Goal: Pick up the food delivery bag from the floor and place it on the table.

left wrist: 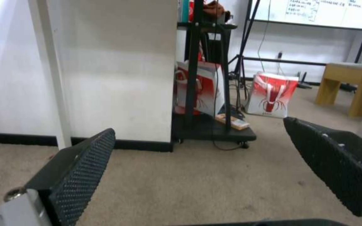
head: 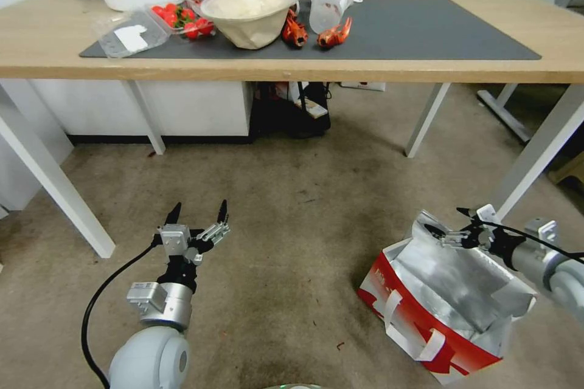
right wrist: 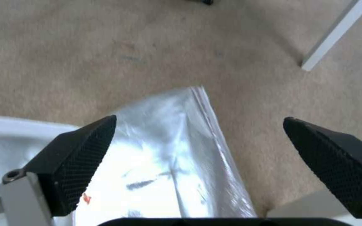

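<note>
We find the bag (head: 447, 310) on the floor (head: 292, 243) at four o'clock, open and crumpled. The right gripper (head: 453, 226), spread wide and empty, hangs over its foil rim. The left gripper (head: 198, 214) idles open at seven o'clock. We judge the bag light, limp and tear-prone; its strap handles (head: 426, 346) look the safest hold.

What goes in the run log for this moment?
right gripper: open, over foil rim of white-and-red paper delivery bag | bag: on carpet floor | left gripper: open, idle

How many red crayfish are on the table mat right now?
2. One crayfish lies beside the paper bowl; the other crayfish lies below the clear cup. More could be hidden behind the bowl.
</note>
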